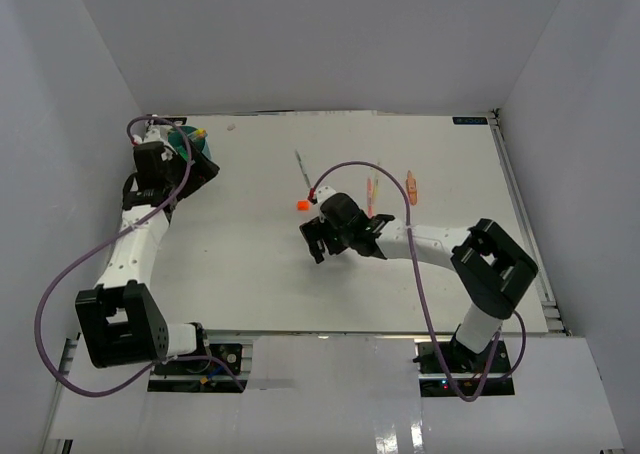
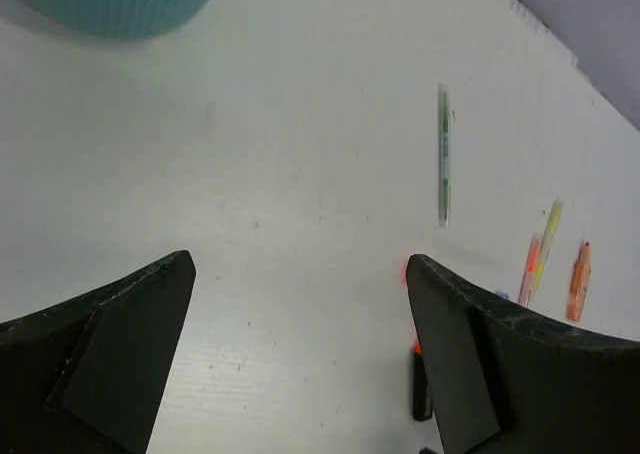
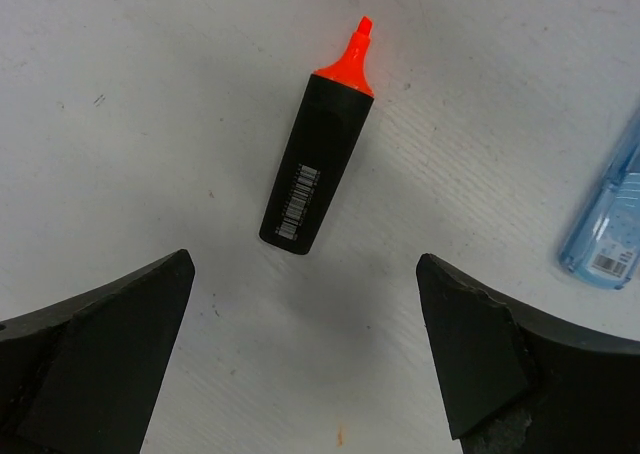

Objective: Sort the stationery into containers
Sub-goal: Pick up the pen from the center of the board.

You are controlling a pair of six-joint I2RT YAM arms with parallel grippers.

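A white table (image 1: 250,274) is seen from above. At its far left corner, the left gripper (image 2: 298,264) is held with its jaws wide apart and nothing between them, just beside the round teal organiser (image 2: 120,4). Near the table's centre, the right gripper (image 3: 305,264) is likewise spread wide and empty, above an orange-black highlighter (image 3: 318,154) laid flat with its orange tip bared. A clear blue item (image 3: 610,224) is seen close by. A green pen (image 2: 443,154), pastel pens (image 2: 540,259) and an orange piece (image 2: 578,279) are scattered farther off.

Lab: white-walled enclosure (image 1: 320,34), bare worktable (image 1: 250,274)
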